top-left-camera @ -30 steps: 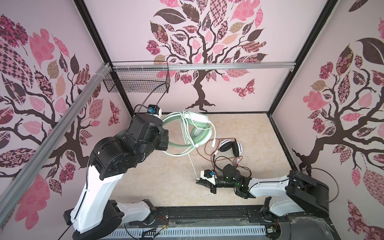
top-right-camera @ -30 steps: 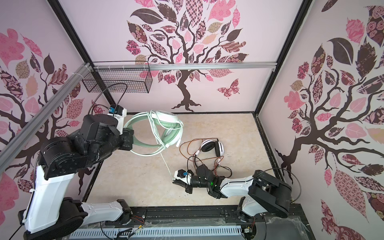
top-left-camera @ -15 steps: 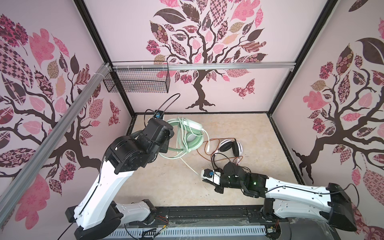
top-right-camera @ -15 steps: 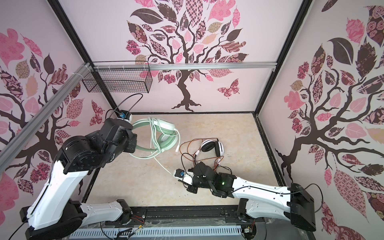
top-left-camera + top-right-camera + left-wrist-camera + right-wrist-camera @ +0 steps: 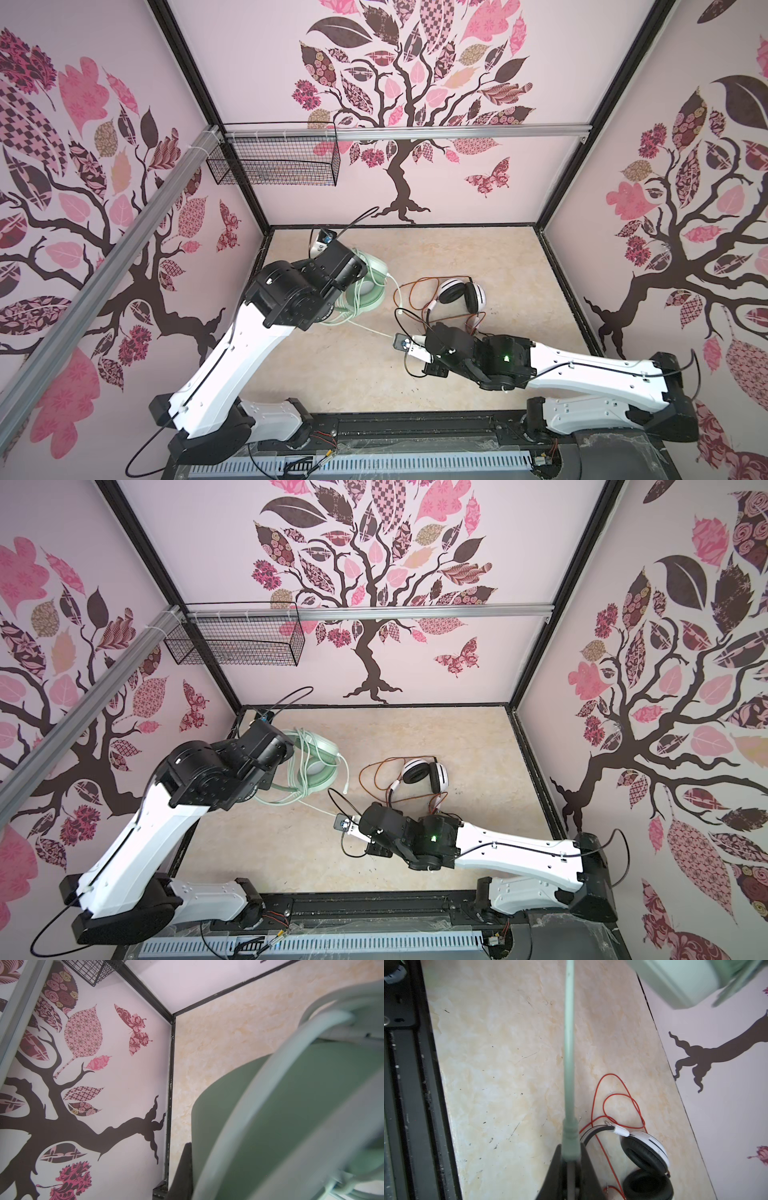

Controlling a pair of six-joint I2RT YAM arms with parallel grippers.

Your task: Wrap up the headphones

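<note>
**Right wrist view: mint cable pinched at its plug end, headset at the back-left**

- Mint-green headphones [image 5: 372, 286]: over the back-left part of the tabletop [image 5: 353, 374], partly under the left arm's wrist. They hang from the left gripper, above the surface.
- Pale green cable [image 5: 569, 1043]: several loops are gathered on and beside the mint headset in both top views. One strand runs out of them in a straight, taut-looking line toward the front-centre.
- Right gripper [image 5: 570, 1157]: the jaws are narrow and clamped on the thick moulded end of the pale green cable. One dark finger [image 5: 556, 1169] sits on each side of it.
- Left gripper [image 5: 190, 1153]: closed. Only one dark finger [image 5: 182, 1167] is visible, with a broad green part of the mint headset pressed right against it. The rest of that view is blurred green band and cable.
- White-and-black headphones [image 5: 461, 293]: lying on the tabletop right of centre, ear cups close together, touched by neither arm.
- Orange-red cable [image 5: 618, 1094]: sprawled in loose loops around the white-and-black pair and reaching to just beside the right arm's wrist.
- Surroundings: a wire basket [image 5: 274, 164] hangs on the back-left rail, and the walls carry a tree pattern.
</note>
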